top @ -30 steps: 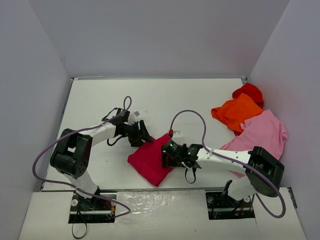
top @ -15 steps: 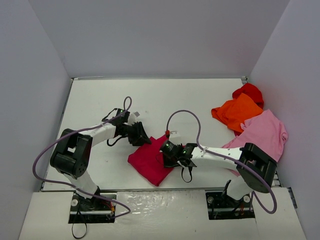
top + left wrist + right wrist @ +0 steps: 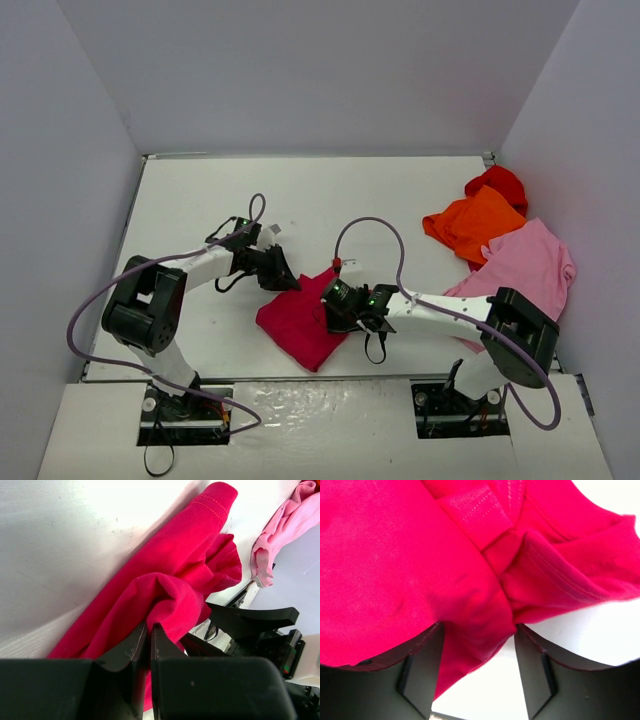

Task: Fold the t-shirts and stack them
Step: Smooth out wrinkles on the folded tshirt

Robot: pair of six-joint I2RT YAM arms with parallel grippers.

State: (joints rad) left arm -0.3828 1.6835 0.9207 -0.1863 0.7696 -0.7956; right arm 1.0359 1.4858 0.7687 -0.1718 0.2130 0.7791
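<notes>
The crimson-magenta t-shirt (image 3: 298, 325) lies folded and bunched at the table's front centre. My left gripper (image 3: 289, 283) is at its upper left corner, shut on a raised fold of the cloth (image 3: 170, 597), with the jaws pressed almost together (image 3: 149, 627). From the right, my right gripper (image 3: 332, 300) reaches onto the shirt's right edge. Its jaws (image 3: 479, 626) stand open, with a bunched hem of the crimson shirt (image 3: 420, 555) between them. The light pink t-shirt (image 3: 525, 265), the orange one (image 3: 472, 225) and the red one (image 3: 500, 183) lie in a heap at the right.
White walls close in the table (image 3: 200, 200) on three sides. The pink t-shirt (image 3: 285, 525) shows at the upper right of the left wrist view, beyond the right gripper's black fingers (image 3: 250, 617). Purple cables loop over both arms.
</notes>
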